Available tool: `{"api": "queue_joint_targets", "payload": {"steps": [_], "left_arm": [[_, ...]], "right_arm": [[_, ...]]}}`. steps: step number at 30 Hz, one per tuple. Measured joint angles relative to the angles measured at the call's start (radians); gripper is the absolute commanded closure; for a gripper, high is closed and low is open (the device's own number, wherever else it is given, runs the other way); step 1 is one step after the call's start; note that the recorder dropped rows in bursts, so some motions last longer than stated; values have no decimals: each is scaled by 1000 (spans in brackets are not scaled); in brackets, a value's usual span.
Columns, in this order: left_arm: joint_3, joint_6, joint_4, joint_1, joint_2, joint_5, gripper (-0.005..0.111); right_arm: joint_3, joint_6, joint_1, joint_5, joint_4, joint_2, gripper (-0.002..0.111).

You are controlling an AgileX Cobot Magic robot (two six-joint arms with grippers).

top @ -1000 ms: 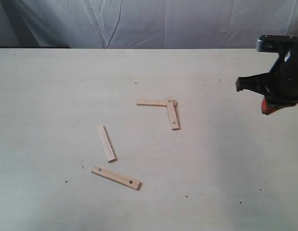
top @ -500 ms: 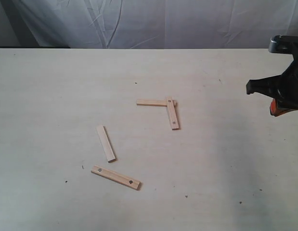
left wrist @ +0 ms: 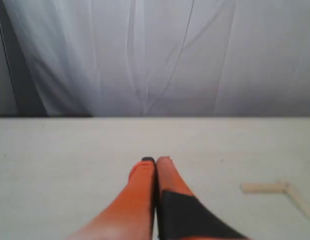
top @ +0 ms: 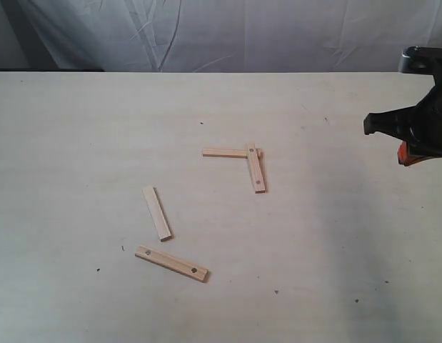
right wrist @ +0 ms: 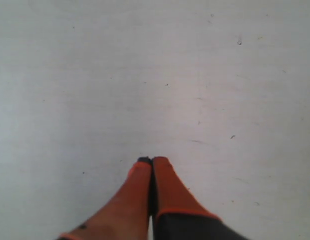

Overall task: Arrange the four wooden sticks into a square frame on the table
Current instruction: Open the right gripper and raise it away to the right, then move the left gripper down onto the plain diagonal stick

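Observation:
Four pale wooden sticks lie on the cream table [top: 78, 128]. Two form an L: a horizontal stick [top: 225, 152] meets a stick with holes [top: 256, 168] at its right end; the left wrist view shows this pair [left wrist: 275, 189] too. A plain stick [top: 156, 212] lies apart to the lower left, and a stick with two holes [top: 171, 263] lies below it. No square frame stands. My right gripper [top: 404, 156] hangs at the far right, well away from the sticks, shut and empty [right wrist: 151, 161]. My left gripper [left wrist: 156, 161] is shut and empty; it is out of the exterior view.
A wrinkled grey-white cloth [top: 228, 32] hangs behind the table's far edge. Tiny dark specks [top: 98, 270] dot the tabletop. The right arm's black body [top: 420, 118] sits at the right border.
The right arm drew back to the right, away from the sticks, then held nearly still. The sticks have not moved.

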Motion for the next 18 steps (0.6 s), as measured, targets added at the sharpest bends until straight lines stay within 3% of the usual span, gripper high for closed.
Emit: {"api": "queue_joint_targets", "payload": {"steps": [3,6,10,13,18], "left_arm": [[-146,2,39,0,274,175,107],[-167,-19,-43,0,471,195,107],[-174,-21,-115,-12,577,175,107],[-198,-28,-140,-75,666,178,107],[-264,-185,-83,-270,833,131,107]], "right_arm": [[0,0,0,0,0,0,108],[0,0,0,0,0,0,108],[0,0,0,-4,0,0,108],[0,0,0,-10,0,0,108],[0,0,0,-22,4,0,108]]}}
